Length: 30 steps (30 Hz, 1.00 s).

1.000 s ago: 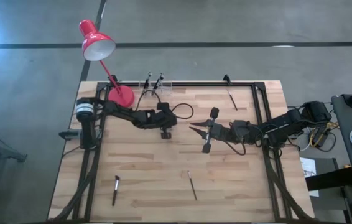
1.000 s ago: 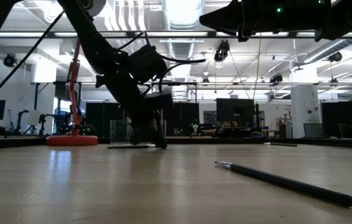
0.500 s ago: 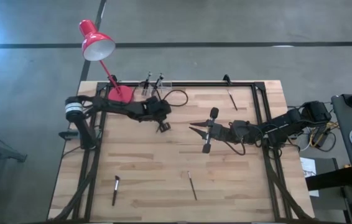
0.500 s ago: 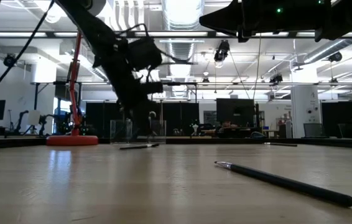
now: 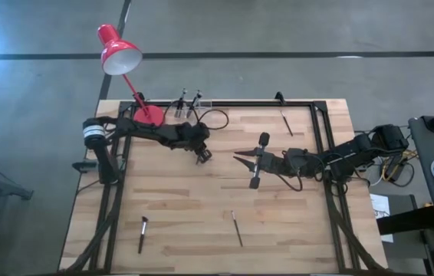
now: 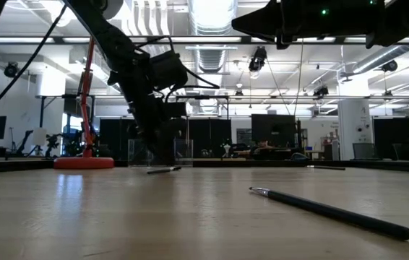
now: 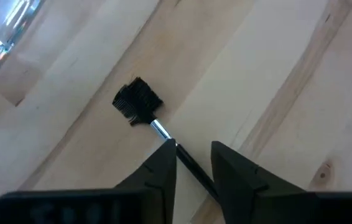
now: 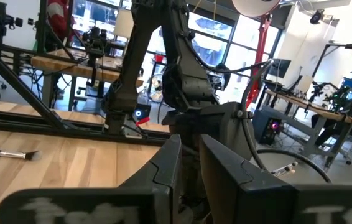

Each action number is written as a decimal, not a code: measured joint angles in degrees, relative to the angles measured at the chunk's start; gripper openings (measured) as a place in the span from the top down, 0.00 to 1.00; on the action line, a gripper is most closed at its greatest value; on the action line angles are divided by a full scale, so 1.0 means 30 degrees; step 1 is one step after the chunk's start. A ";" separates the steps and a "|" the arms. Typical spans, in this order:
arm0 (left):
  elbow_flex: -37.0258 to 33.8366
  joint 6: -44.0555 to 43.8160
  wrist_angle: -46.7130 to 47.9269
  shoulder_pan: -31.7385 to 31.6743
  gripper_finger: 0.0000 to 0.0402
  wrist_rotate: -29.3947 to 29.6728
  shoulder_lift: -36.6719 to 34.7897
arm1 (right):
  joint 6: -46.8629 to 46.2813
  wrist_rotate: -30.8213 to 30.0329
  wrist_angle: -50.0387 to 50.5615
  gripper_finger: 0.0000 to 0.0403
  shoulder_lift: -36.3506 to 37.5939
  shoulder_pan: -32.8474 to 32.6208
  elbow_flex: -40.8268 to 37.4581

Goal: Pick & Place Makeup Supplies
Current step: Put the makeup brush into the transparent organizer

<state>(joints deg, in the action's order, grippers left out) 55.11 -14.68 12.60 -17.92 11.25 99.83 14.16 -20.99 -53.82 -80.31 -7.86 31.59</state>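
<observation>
A makeup brush lies flat on the wood near the far edge: black bristle head [image 7: 137,101], silver ferrule and thin dark handle [image 6: 162,170]. My left gripper [image 7: 193,152] [image 5: 202,155] is low over it and open, one finger on each side of the handle. A clear holder [image 5: 192,105] at the far edge has brushes standing in it. Three more brushes lie loose: far right [image 5: 286,121], near middle [image 5: 235,228] [image 6: 331,211] and near left [image 5: 142,234]. My right gripper [image 5: 237,158] [image 8: 190,155] hovers shut over the table's middle, pointing left. My left gripper comes from above, pointing down, its fingers across the brush's handle [image 7: 185,158] just behind the silver ferrule. The handle runs close by one fingertip [image 7: 166,163]; whether they touch, I cannot tell. The brush lies flat on the table.
A red desk lamp stands on its base [image 5: 149,116] [image 6: 84,162] at the far left corner, its arm leaning out beyond the table. A black frame rail [image 5: 263,104] runs along the far edge and both sides. Bare wood lies between the loose brushes on the near half.
My left gripper rose from the table and drew back a little toward the far left corner, then came down again over the brush. The right arm kept still.
</observation>
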 joint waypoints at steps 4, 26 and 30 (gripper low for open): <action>-0.0007 -0.0393 0.0008 -0.0092 0.73 0.0172 0.0077 | -0.0027 0.0000 0.0000 0.87 0.0000 0.0000 0.0000; -0.0601 0.2118 -0.0656 0.0868 0.98 0.1017 0.1588 | 0.0005 0.0000 0.1534 0.87 0.0356 0.0000 0.0000; -0.1872 0.2081 -0.3074 0.1156 0.99 0.1203 0.1566 | -0.0379 0.0000 0.4593 0.87 0.1289 0.0001 -0.0005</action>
<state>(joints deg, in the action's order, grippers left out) 49.50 -8.43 3.38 -14.45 14.86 104.53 13.02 -20.99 -40.05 -76.45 -7.85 31.58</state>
